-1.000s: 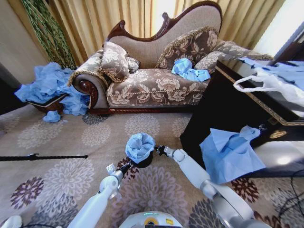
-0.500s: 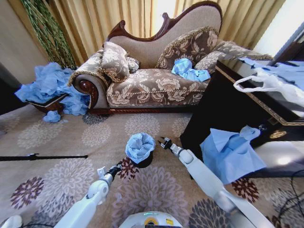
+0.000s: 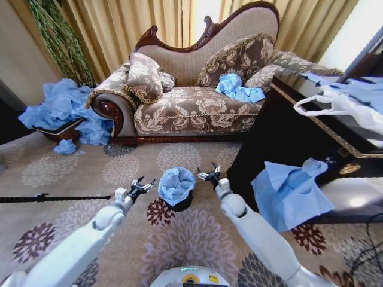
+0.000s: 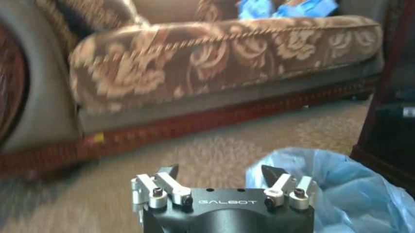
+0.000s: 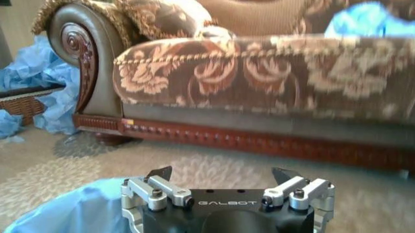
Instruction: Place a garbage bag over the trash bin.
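The light-blue crinkly garbage bag (image 3: 176, 183) is draped over the small black trash bin (image 3: 182, 204) on the patterned carpet in the head view; just a dark sliver of the bin shows under the bag. My left gripper (image 3: 141, 187) hovers open to the left of the bin, apart from the bag. To the bin's right, my right gripper (image 3: 209, 175) is open too, holding nothing. In the left wrist view the left gripper (image 4: 221, 171) has the bag (image 4: 350, 194) beside it. In the right wrist view the right gripper (image 5: 222, 173) has the bag (image 5: 71, 206) beside it.
An ornate sofa (image 3: 197, 101) stands behind the bin with blue bags (image 3: 238, 88) on its seat. More blue bags (image 3: 60, 107) are piled at the left. A dark cabinet (image 3: 287, 137) at right carries a flat blue bag (image 3: 290, 194) and a white bag (image 3: 341, 104).
Both arms have lifted and drawn away from the bag-covered bin, the left gripper moving up and to the left, the right gripper moving up on the bin's right side. The bag stays on the bin.
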### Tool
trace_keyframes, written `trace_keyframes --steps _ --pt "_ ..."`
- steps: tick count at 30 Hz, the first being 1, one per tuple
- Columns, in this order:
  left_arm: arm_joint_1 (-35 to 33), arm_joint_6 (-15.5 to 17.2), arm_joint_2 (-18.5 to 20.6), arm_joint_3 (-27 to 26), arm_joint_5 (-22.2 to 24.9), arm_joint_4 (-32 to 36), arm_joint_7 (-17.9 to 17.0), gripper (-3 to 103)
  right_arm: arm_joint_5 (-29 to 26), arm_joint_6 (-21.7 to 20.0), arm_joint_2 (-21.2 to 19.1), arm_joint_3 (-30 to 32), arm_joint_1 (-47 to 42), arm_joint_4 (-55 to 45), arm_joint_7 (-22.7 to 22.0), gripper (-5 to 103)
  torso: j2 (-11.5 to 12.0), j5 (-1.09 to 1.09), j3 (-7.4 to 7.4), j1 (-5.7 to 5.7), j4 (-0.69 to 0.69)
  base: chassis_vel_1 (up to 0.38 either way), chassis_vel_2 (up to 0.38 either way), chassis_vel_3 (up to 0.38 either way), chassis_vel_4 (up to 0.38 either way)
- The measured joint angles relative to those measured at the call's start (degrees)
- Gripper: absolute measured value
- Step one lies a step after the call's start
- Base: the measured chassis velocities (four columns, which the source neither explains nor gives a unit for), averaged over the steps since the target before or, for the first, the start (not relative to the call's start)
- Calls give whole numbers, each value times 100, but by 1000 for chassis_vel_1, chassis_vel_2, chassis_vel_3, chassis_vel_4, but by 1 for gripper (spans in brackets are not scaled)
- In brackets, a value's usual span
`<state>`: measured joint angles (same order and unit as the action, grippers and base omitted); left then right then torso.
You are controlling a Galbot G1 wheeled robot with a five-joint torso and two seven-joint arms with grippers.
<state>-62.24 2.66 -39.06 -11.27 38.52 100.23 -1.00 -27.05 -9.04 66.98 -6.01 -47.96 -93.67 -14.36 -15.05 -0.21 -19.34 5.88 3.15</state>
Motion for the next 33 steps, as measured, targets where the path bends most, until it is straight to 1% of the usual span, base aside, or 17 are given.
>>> trace_keyframes --steps 1,4,5,7,8,9,10,11,13,17,18,19,21,25,28,31,33 --pt "106 -61 60 36 -112 -32 62 94 -58 -9 23 -28 -50 -9 -37 100 0 4 0 0 1 0 0 0 0" --pt "262 -145 122 115 -314 -115 167 95 -166 -25 39 -61 -145 -50 -104 100 0 2 0 0 3 0 0 0 0" --pt "490 -218 146 336 -479 -252 258 95 -276 -47 39 -67 -263 -131 -181 100 0 2 0 0 -1 0 0 0 0" --pt "781 -282 134 681 -605 -404 313 97 -340 -63 21 -41 -403 -253 -280 101 0 1 0 0 -1 0 0 0 0" --pt "781 -282 134 681 -605 -404 313 97 -340 -63 21 -41 -403 -253 -280 101 0 1 0 0 -1 0 0 0 0" --pt "1161 -365 46 1122 -743 -623 352 94 -433 -94 -33 -7 -602 -453 -443 100 0 0 0 0 4 0 0 0 0" --pt "1379 -452 -44 1347 -862 -771 369 92 -504 -108 -59 1 -703 -557 -562 100 0 1 0 0 5 0 0 0 0" --pt "1379 -452 -44 1347 -862 -771 369 92 -504 -108 -59 1 -703 -557 -562 100 0 1 0 0 5 0 0 0 0" --pt "1764 -594 -228 1710 -1093 -1038 425 90 -642 -115 -73 0 -876 -692 -834 98 0 1 0 0 3 0 0 0 0" --pt "2031 -669 -351 1960 -1205 -1232 477 89 -812 -162 -72 -3 -974 -821 -977 96 0 2 0 0 1 0 0 0 0" --pt "2247 -731 -436 2194 -1258 -1379 530 89 -998 -234 -65 -6 -1020 -958 -1090 92 0 3 0 0 1 0 0 0 0" --pt "2593 -809 -559 2666 -1365 -1635 598 89 -1310 -375 -77 5 -1078 -1193 -1246 89 0 4 0 0 1 0 0 0 0" --pt "2800 -847 -652 3009 -1472 -1801 641 89 -1494 -457 -103 12 -1115 -1366 -1327 86 0 -1 0 0 1 0 0 0 0" --pt "3017 -912 -777 3306 -1698 -2040 658 89 -1608 -508 -122 17 -1170 -1520 -1390 86 0 3 1 0 2 0 0 0 0" --pt "3099 -942 -840 3388 -1776 -2161 658 88 -1602 -511 -127 22 -1202 -1546 -1391 86 0 2 1 0 1 0 0 0 0" --pt "3196 -975 -993 3423 -1984 -2402 594 79 -1550 -503 -121 34 -1246 -1545 -1379 86 0 2 1 0 1 0 0 0 0" --pt "3220 -967 -1078 3421 -1995 -2510 511 71 -1513 -486 -118 41 -1271 -1536 -1363 86 0 3 1 0 1 0 0 0 0"
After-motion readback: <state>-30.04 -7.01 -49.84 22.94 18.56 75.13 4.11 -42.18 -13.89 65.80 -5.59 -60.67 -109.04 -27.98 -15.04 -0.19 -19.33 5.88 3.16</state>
